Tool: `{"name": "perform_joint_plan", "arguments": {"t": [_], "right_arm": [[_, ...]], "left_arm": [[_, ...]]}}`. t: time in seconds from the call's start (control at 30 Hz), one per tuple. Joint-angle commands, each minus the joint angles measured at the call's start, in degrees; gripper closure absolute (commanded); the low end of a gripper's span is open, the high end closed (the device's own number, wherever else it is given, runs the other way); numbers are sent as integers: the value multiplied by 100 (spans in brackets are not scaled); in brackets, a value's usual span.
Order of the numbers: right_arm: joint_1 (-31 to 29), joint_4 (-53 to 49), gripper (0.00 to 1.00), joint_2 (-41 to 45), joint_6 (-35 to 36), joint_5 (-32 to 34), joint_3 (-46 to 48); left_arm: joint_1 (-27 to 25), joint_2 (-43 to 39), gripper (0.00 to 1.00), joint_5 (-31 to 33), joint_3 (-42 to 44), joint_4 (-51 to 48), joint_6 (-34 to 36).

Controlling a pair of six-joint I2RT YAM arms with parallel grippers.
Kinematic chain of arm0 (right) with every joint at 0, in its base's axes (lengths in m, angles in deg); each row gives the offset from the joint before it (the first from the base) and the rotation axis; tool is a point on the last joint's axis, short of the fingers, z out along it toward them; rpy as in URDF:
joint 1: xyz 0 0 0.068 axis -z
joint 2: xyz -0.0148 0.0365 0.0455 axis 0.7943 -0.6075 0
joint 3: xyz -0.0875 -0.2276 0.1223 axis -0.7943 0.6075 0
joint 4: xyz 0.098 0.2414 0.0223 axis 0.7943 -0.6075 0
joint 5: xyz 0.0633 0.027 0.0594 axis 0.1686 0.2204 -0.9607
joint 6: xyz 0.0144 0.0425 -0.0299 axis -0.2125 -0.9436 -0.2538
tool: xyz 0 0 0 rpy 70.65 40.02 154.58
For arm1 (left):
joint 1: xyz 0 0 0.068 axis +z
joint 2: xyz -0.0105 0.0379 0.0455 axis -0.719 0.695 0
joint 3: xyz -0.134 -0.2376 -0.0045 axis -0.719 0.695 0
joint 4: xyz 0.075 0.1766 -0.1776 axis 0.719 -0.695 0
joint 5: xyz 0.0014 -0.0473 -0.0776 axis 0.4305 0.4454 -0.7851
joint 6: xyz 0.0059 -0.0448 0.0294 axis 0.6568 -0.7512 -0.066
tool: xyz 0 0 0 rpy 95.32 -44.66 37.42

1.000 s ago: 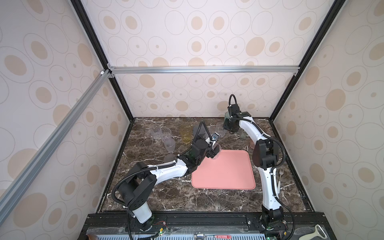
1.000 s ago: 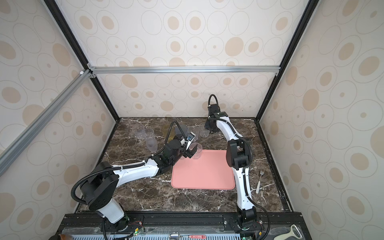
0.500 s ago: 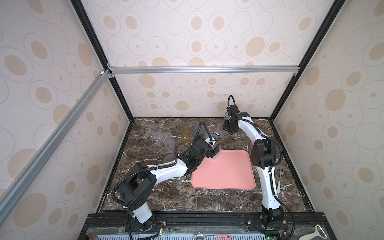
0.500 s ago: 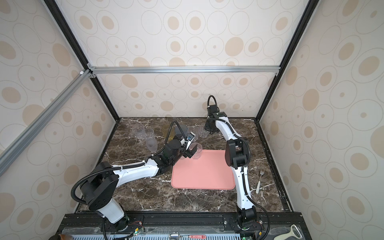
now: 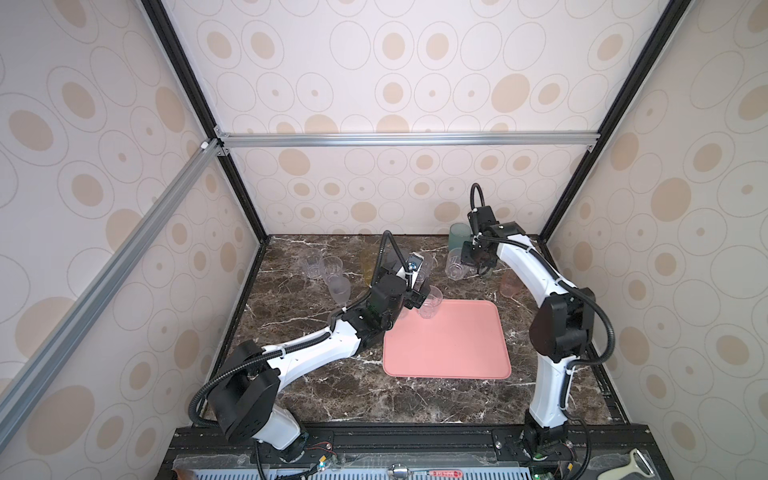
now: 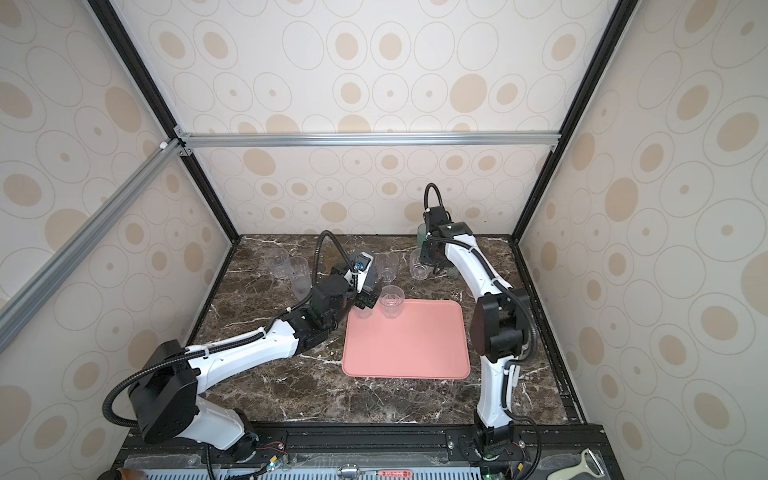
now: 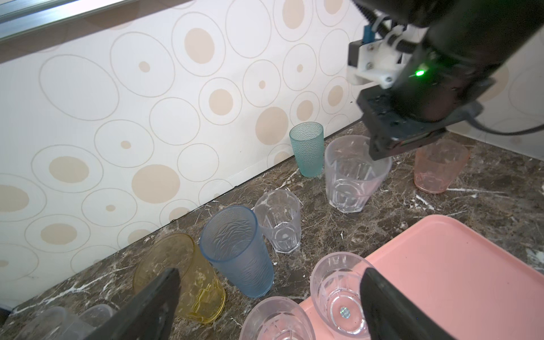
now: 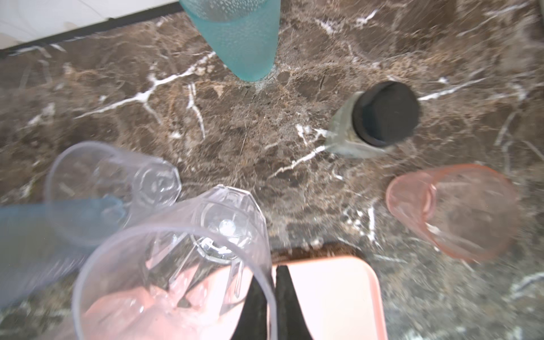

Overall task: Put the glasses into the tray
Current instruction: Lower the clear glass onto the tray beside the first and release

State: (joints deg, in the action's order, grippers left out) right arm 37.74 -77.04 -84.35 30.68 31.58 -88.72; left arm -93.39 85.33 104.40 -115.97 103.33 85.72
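Glasses of translucent plastic (image 7: 235,250) stand mostly along the far edge of the dark marble worktop (image 5: 332,395). The flat salmon-pink tray (image 5: 446,345) lies right of the worktop's middle. One short clear faceted glass (image 6: 392,301) stands upright in the tray's far left corner. A second clear one (image 7: 276,321) sits at that corner's rim, and I cannot tell whether it is inside or just outside.

The left gripper (image 7: 269,276) hangs over that corner with its jaws spread wide and nothing between them. The corner glass stands just beside one finger, apparently left free to stand by itself.

The right gripper (image 8: 270,306) is near the far edge, with its jaws almost together on the thin wall at the rim of another short clear faceted glass (image 8: 206,235), one finger inside and one outside. A rim pinch probably suits this spot, because the teal pebbled tumbler (image 7: 306,153), the small pink glass (image 7: 438,167) and the small clear jar with a black lid (image 8: 382,117) leave little room around it. The wrist view is blurred, so I cannot tell whether the glass's base has left the worktop.
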Motion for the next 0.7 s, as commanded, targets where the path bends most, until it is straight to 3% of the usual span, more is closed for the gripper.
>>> {"name": "perform_joint_plan", "arguments": {"t": [0.0,0.27,0.67], "right_arm": [[-30,-259,95,488,227,-57,424],[-88,-272,97,1110,365,-352,1607],[-319,156,99,770,329,-242,2270]], "left_arm": [[-5,-279,5,206,162,-364,-502],[-12,-784,5,191,745,-368,-923],[-41,-718,7,6,1049,-361,-1248]]}}
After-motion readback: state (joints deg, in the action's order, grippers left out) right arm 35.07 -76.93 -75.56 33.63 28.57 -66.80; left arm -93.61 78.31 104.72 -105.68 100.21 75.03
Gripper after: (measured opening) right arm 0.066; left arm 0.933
